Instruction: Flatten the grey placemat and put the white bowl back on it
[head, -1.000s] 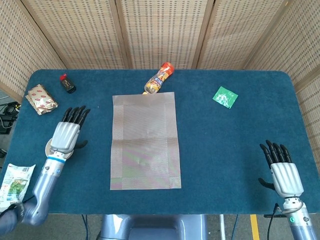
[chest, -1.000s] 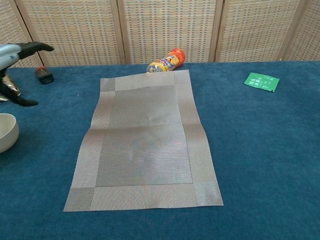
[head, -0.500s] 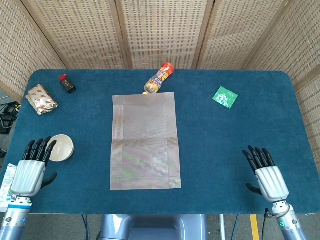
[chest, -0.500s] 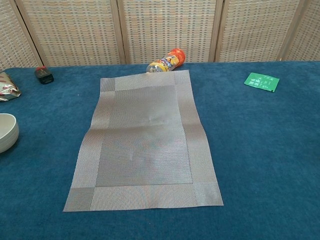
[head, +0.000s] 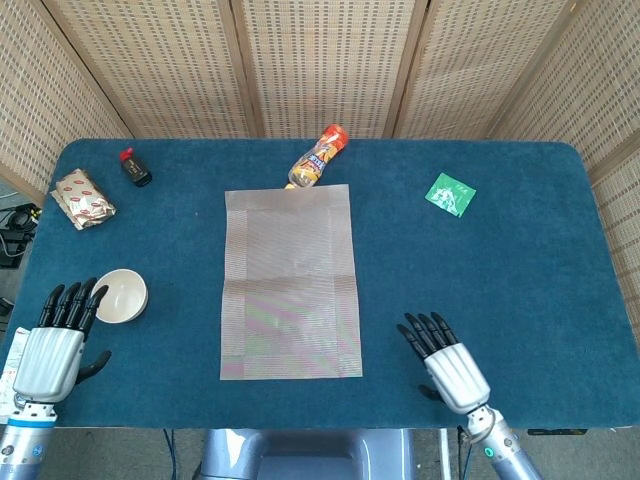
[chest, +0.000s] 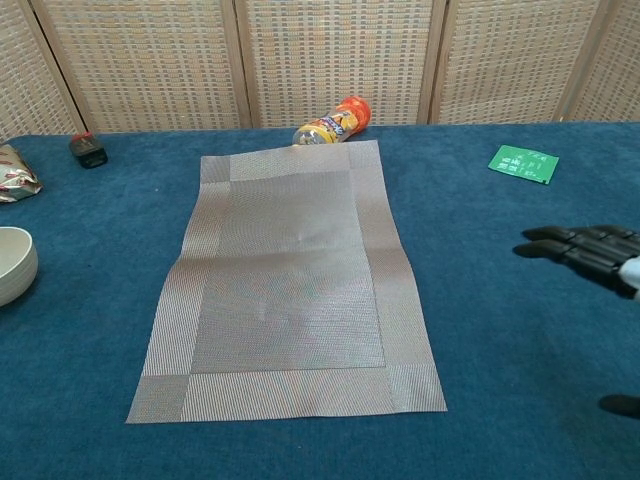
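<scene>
The grey placemat (head: 290, 281) (chest: 288, 275) lies spread out in the middle of the blue table, with a slight ripple along its right border. The white bowl (head: 121, 295) (chest: 14, 263) stands on the cloth to the left of the mat, not on it. My left hand (head: 55, 344) hovers at the front left, just below the bowl, fingers apart and holding nothing. My right hand (head: 448, 363) (chest: 588, 253) hangs to the right of the mat's near corner, fingers straight and apart, holding nothing.
An orange-capped bottle (head: 317, 158) (chest: 331, 122) lies at the mat's far edge. A green packet (head: 450, 193) (chest: 523, 162) is at the back right. A small black item (head: 135, 167) and a snack packet (head: 82, 197) sit at the back left. A packet (head: 8, 372) lies at the table's front left corner.
My right hand has moved left from the table's right edge toward the mat's near right corner and entered the chest view. My left hand, a second ago over the bowl, now stays at the front left.
</scene>
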